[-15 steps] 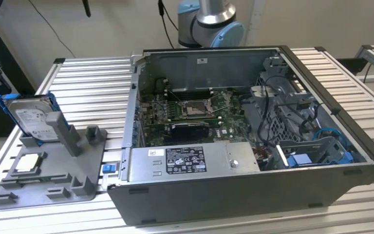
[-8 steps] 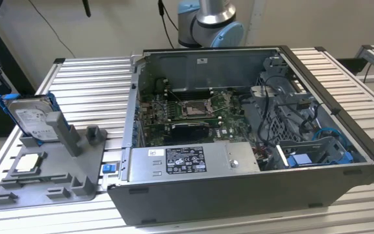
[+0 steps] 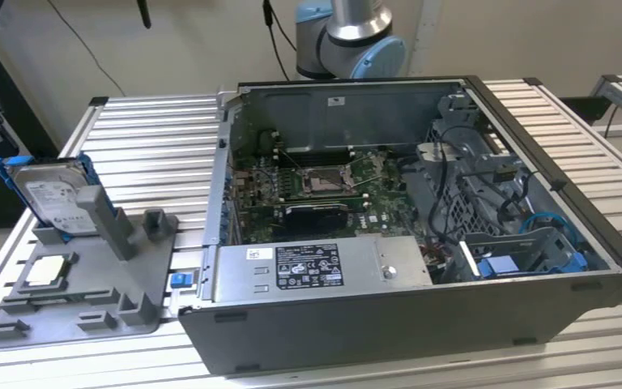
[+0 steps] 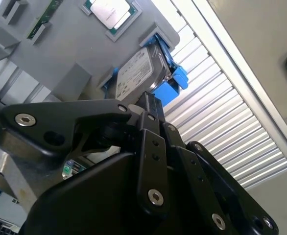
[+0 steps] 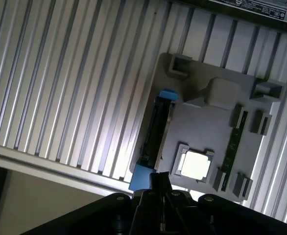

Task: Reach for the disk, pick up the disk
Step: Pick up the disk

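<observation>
While the disk (image 3: pixel 49 193) stands on edge in a slot of the grey tray (image 3: pixel 84 284), at the tray's corner away from the computer case (image 3: pixel 398 316), nothing grips it. Its blue frame wraps its ends, and its white label faces the tray's middle. A small square chip (image 3: pixel 49 271) lies flat in a pocket of the tray, just beside the disk.

In the exterior view the arm (image 3: pixel 349 36) rises from its base behind the case and runs up past the picture's top.

In the first wrist view the gripper (image 5: pixel 160 180) points down at the tray (image 5: pixel 197 127), over the end of the disk (image 5: pixel 159 127) nearest the chip (image 5: pixel 193 165). In the second wrist view the gripper (image 4: pixel 146 103) hangs close to the disk (image 4: pixel 133 73), apart from it. It is closed.
</observation>
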Robot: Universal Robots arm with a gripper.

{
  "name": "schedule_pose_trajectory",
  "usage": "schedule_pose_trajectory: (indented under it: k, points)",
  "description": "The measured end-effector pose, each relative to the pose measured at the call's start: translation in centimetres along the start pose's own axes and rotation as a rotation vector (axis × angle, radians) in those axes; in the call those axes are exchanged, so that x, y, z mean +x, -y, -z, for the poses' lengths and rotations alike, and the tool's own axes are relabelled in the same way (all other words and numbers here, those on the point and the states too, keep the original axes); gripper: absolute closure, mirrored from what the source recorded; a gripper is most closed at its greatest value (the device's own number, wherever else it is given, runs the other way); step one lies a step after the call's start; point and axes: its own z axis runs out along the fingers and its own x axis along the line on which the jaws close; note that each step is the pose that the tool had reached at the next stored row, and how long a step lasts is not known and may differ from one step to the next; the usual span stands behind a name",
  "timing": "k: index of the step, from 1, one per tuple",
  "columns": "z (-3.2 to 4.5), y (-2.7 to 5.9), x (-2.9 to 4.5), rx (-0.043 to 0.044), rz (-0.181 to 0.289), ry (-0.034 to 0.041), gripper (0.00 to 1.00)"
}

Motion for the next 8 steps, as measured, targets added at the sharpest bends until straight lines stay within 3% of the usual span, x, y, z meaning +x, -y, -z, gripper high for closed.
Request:
schedule_pose_trajectory:
  k: [8]
  points:
    - [-0.06,0.00,0.00,-0.0001,-0.038,0.0015,1.00]
